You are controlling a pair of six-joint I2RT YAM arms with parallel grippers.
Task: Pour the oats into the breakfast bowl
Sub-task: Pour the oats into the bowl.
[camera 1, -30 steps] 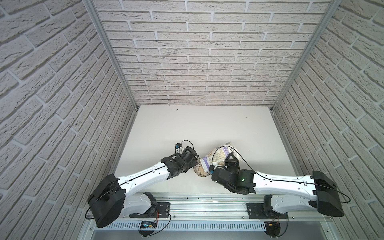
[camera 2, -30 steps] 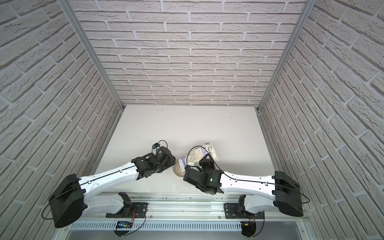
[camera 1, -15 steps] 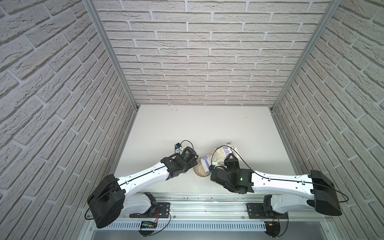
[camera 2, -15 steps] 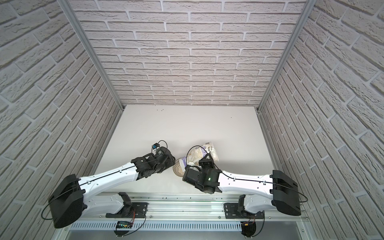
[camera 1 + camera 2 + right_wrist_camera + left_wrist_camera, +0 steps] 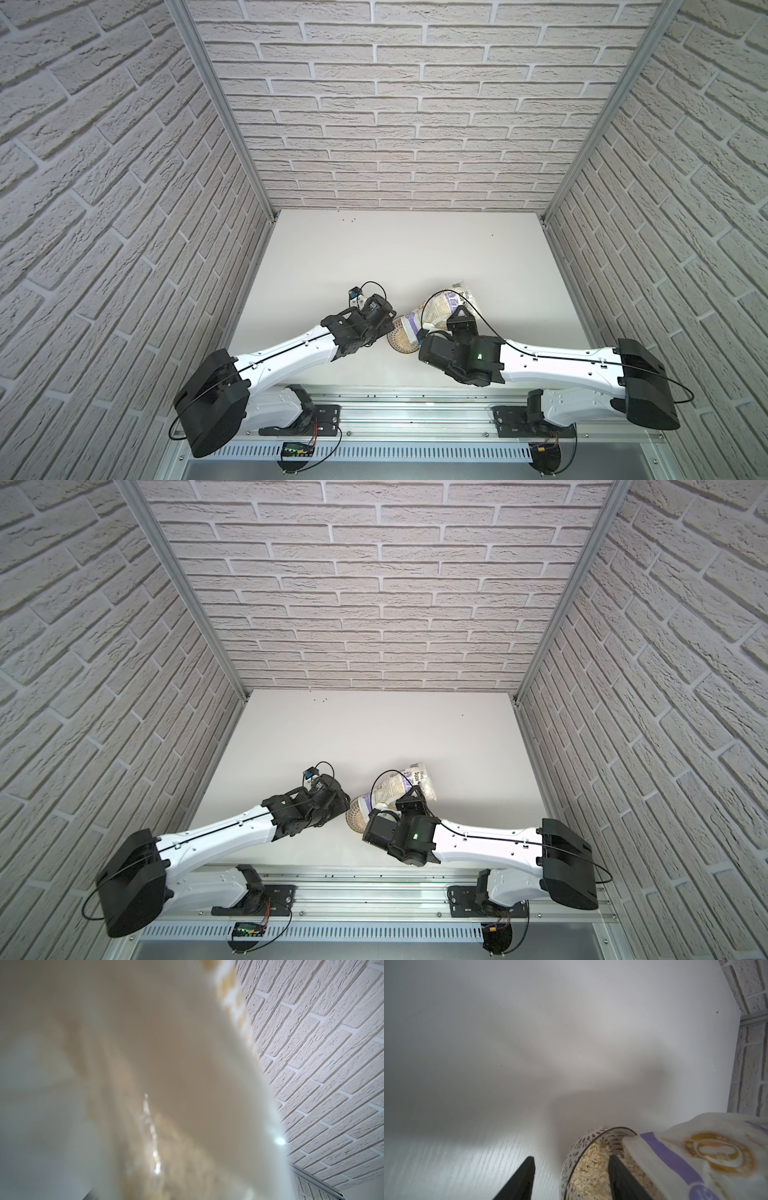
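Observation:
The breakfast bowl stands near the table's front middle, and its patterned rim shows close up in the left wrist view. Pale oats lie inside it. The white pouch with purple print is tilted, its mouth lying on the bowl's rim. My right gripper is shut on the pouch, which fills the right wrist view as a blur and hides the fingers. My left gripper is open and straddles the bowl's wall, one finger outside, one over the oats.
The white tabletop is walled by brick-pattern panels on three sides. Both arm bases sit on the metal rail along the front edge. A few dark specks lie near the back wall.
The right arm's wrist has risen slightly. The pouch stays tilted over the bowl and the left arm has held still.

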